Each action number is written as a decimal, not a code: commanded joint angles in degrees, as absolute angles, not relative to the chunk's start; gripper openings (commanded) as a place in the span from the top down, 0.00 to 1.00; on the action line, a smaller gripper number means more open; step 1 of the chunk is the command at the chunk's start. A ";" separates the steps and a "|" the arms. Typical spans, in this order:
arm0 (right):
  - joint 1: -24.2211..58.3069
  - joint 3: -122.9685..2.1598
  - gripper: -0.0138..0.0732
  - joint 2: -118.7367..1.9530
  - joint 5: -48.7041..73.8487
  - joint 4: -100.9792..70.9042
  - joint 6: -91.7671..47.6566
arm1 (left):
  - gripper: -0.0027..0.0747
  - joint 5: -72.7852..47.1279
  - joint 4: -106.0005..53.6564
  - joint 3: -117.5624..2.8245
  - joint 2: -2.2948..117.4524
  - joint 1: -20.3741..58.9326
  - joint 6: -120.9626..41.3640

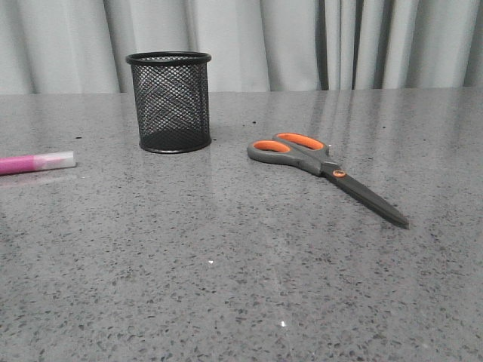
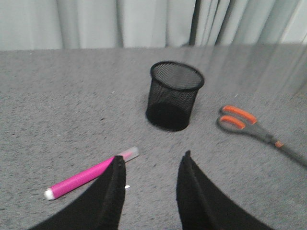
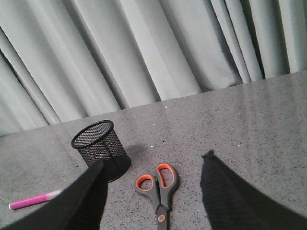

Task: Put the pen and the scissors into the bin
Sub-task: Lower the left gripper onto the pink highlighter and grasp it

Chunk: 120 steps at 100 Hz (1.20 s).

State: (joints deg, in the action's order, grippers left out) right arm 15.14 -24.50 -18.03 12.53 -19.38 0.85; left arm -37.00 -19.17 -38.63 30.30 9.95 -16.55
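Observation:
The black mesh bin [image 1: 170, 102] stands upright at the back left of the grey table. The pink pen [image 1: 34, 162] lies flat at the left edge, whitish cap toward the bin. The scissors [image 1: 324, 169] lie closed to the right of the bin, handles toward it, blades pointing to the front right. My left gripper [image 2: 151, 160] is open and empty above the table, its left finger just over the pen [image 2: 88, 175]; the bin [image 2: 173, 95] lies ahead. My right gripper [image 3: 153, 160] is open and empty short of the scissors [image 3: 160, 189], with the bin [image 3: 100, 148] ahead to the left. Neither gripper shows in the front view.
Grey pleated curtains [image 1: 302, 41] hang behind the table's far edge. The speckled grey tabletop [image 1: 226, 286] stretches wide in front of the objects.

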 commanded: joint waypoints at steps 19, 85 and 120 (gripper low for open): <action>14.77 -28.65 0.39 -22.02 10.84 -18.82 0.00 | 0.63 -49.80 -10.90 -55.78 53.65 11.50 -24.07; 14.77 -28.55 0.39 -22.11 14.64 -18.82 -0.44 | 0.60 -57.89 1.27 -66.01 79.46 20.14 -58.15; 14.77 -28.55 0.39 -22.51 14.79 -18.82 -0.44 | 0.60 -63.77 -7.18 -74.24 88.02 15.14 -60.00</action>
